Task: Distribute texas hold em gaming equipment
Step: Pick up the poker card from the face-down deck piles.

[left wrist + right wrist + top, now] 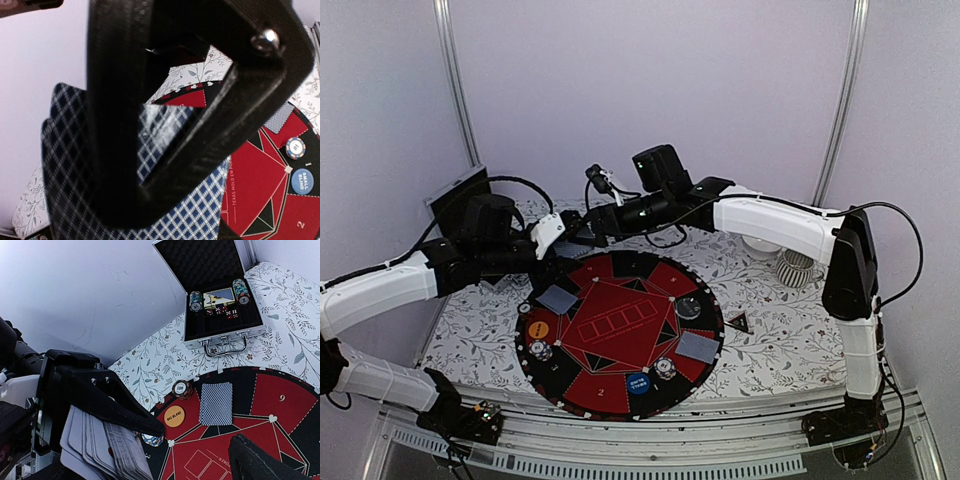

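Left arm (380, 285) comes in from left, wrist over far rim of round mat (620, 362). Right arm (770, 220) stretches across from right and meets it there.

Your left gripper (165, 142) is clamped on fanned cards (200, 212). Right gripper (195, 435) has jaws spread wide, holding nothing, just beside that deck.

Right wrist view shows you open case (220, 327) with chip stacks (195, 301) beyond mat. Top view shows dealt cards (558, 298) face down on mat.

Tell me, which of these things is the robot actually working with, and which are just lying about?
For the job: held stack of cards, dealt cards, chips, orange disc, blue disc, triangle marker.
Just lying about: white bowl, ribbed cup.
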Action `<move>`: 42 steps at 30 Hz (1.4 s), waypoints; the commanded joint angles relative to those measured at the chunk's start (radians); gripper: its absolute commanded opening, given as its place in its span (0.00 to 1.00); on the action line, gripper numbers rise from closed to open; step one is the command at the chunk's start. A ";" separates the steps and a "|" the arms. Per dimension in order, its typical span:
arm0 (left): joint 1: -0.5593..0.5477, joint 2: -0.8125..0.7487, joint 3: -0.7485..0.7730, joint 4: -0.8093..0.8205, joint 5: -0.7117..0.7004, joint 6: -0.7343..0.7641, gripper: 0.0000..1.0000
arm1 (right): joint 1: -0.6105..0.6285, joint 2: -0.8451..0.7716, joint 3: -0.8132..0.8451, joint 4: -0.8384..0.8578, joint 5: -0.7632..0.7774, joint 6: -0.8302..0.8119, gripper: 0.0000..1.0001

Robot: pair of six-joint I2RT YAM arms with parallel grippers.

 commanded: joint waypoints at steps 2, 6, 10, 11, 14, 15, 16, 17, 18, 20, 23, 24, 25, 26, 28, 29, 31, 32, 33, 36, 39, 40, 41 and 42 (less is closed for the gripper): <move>-0.009 -0.024 -0.010 0.029 0.012 -0.009 0.44 | -0.012 -0.010 0.008 -0.002 0.051 -0.018 0.91; -0.009 -0.027 -0.010 0.030 0.014 -0.007 0.44 | -0.031 -0.056 -0.033 -0.011 0.120 -0.016 0.88; -0.009 -0.024 -0.010 0.031 0.014 -0.007 0.44 | -0.033 -0.076 -0.038 -0.038 0.131 -0.034 0.85; -0.009 -0.024 -0.010 0.031 0.014 -0.007 0.44 | -0.033 -0.078 -0.038 -0.041 0.123 -0.033 0.84; -0.008 -0.021 -0.010 0.031 0.013 -0.006 0.44 | -0.031 -0.081 -0.028 -0.043 0.069 -0.029 0.79; -0.009 -0.020 -0.010 0.030 0.012 -0.007 0.44 | -0.029 -0.079 -0.022 -0.041 0.039 -0.026 0.77; -0.009 -0.019 -0.010 0.030 0.012 -0.007 0.44 | -0.029 -0.074 -0.014 -0.039 0.007 -0.024 0.73; -0.009 -0.017 -0.009 0.031 0.011 -0.007 0.44 | -0.027 -0.072 -0.006 -0.039 -0.018 -0.021 0.69; -0.009 -0.016 -0.009 0.029 0.010 -0.008 0.44 | -0.023 -0.070 0.001 -0.039 -0.035 -0.018 0.66; -0.007 -0.015 -0.008 0.027 0.005 -0.007 0.44 | -0.024 -0.073 0.005 -0.039 -0.049 -0.013 0.61; -0.008 -0.015 -0.009 0.027 0.001 -0.007 0.44 | -0.024 -0.090 0.004 -0.042 -0.043 -0.007 0.52; -0.008 -0.014 -0.009 0.027 0.001 -0.008 0.44 | -0.023 -0.097 0.003 -0.043 -0.039 -0.006 0.49; -0.008 -0.013 -0.008 0.027 0.002 -0.009 0.44 | -0.024 -0.103 0.003 -0.045 -0.033 -0.006 0.46; -0.008 -0.013 -0.009 0.027 0.001 -0.008 0.44 | -0.024 -0.109 0.002 -0.049 -0.027 -0.006 0.43; -0.008 -0.013 -0.009 0.027 0.001 -0.009 0.44 | -0.022 -0.118 0.000 -0.060 -0.010 -0.008 0.36; -0.007 -0.013 -0.008 0.026 0.001 -0.010 0.44 | -0.022 -0.122 0.000 -0.067 0.003 -0.011 0.31; -0.008 -0.013 -0.009 0.026 0.000 -0.010 0.44 | -0.022 -0.127 -0.001 -0.081 0.021 -0.015 0.25; -0.008 -0.013 -0.009 0.026 -0.001 -0.010 0.44 | -0.021 -0.133 -0.003 -0.088 0.032 -0.019 0.23; -0.008 -0.013 -0.009 0.026 0.000 -0.009 0.44 | -0.021 -0.136 -0.004 -0.092 0.039 -0.021 0.22; -0.008 -0.013 -0.009 0.025 -0.003 -0.009 0.44 | -0.022 -0.146 -0.004 -0.106 0.056 -0.024 0.13; -0.008 -0.012 -0.008 0.024 -0.006 -0.012 0.44 | -0.022 -0.152 -0.004 -0.116 0.055 -0.029 0.04; -0.008 -0.012 -0.009 0.024 -0.007 -0.011 0.44 | -0.022 -0.154 -0.004 -0.118 0.052 -0.028 0.03; -0.008 -0.012 -0.008 0.024 -0.008 -0.011 0.44 | -0.022 -0.157 -0.002 -0.121 0.050 -0.028 0.03; -0.008 -0.011 -0.009 0.023 -0.011 -0.012 0.44 | -0.022 -0.162 -0.003 -0.124 0.050 -0.029 0.02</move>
